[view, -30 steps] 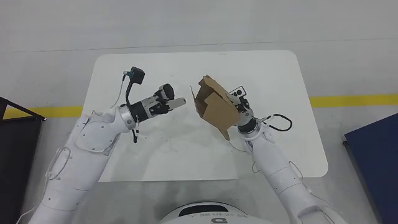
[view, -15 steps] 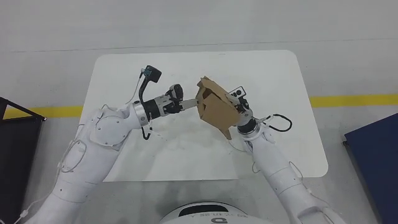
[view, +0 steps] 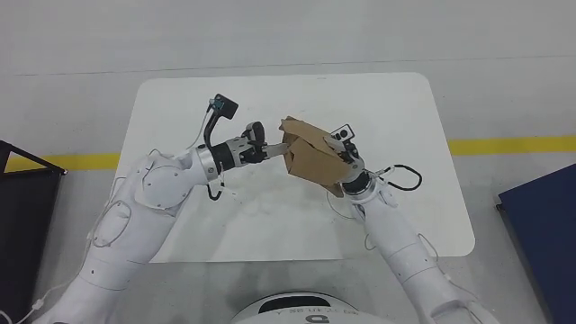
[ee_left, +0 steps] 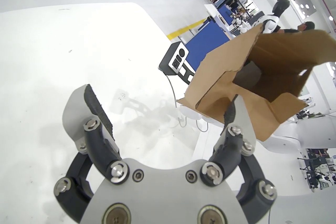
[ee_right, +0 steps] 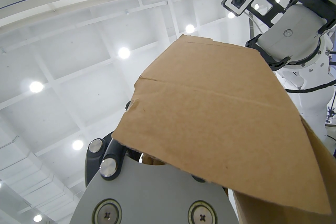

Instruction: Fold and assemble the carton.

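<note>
A brown cardboard carton (view: 310, 153), partly unfolded with loose flaps, hangs above the middle of the white table (view: 180, 225). My right gripper (view: 345, 166) holds it up from the right side, shut on one panel; the carton (ee_right: 215, 125) hides its fingers in the right wrist view. My left gripper (view: 273, 150) is at the carton's left side and stands open. In the left wrist view one fingertip (ee_left: 236, 109) of the left gripper (ee_left: 162, 107) touches the edge of a lower flap of the carton (ee_left: 236, 72), while the other finger (ee_left: 92, 104) is in free air.
The tabletop under and around both arms is bare white. A yellow floor line (view: 513, 145) runs past the table's sides. A dark blue object (view: 544, 225) lies off the right edge, a black one (view: 22, 216) off the left.
My left gripper has moved right, from well clear of the carton to touching its flap. The carton has tilted a little and its left flap has folded lower.
</note>
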